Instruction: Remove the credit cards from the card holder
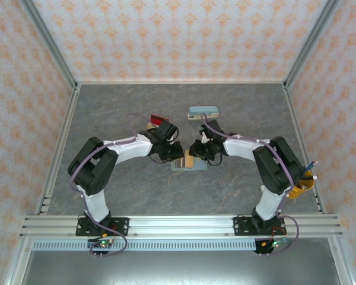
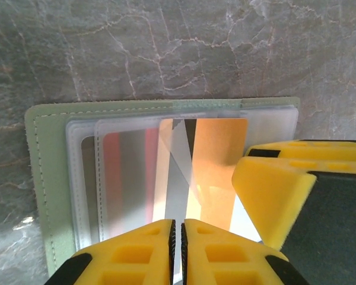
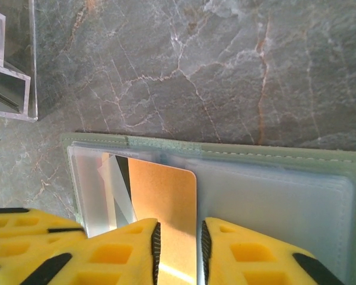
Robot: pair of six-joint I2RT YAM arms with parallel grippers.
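The sage-green card holder (image 2: pixel 47 196) (image 3: pixel 273 155) lies open on the table, its clear sleeves facing up; in the top view the card holder (image 1: pixel 179 167) sits under both wrists. An orange-yellow credit card (image 3: pixel 163 190) (image 2: pixel 216 160) sticks out of a sleeve. My right gripper (image 3: pixel 178 233) (image 1: pixel 197 155) is open, one jaw over this card and the other just past its edge. My left gripper (image 2: pixel 178 228) (image 1: pixel 177 155) is nearly shut on a clear sleeve edge of the holder. A red credit card (image 1: pixel 158 119) lies on the table behind the left arm.
A teal oblong case (image 1: pixel 203 111) lies at the back of the grey marble table (image 1: pixel 124 190). A clear plastic stand (image 3: pixel 9 59) is near the holder's corner. A yellow cup with pens (image 1: pixel 301 187) stands by the right arm. Patterned walls close in three sides.
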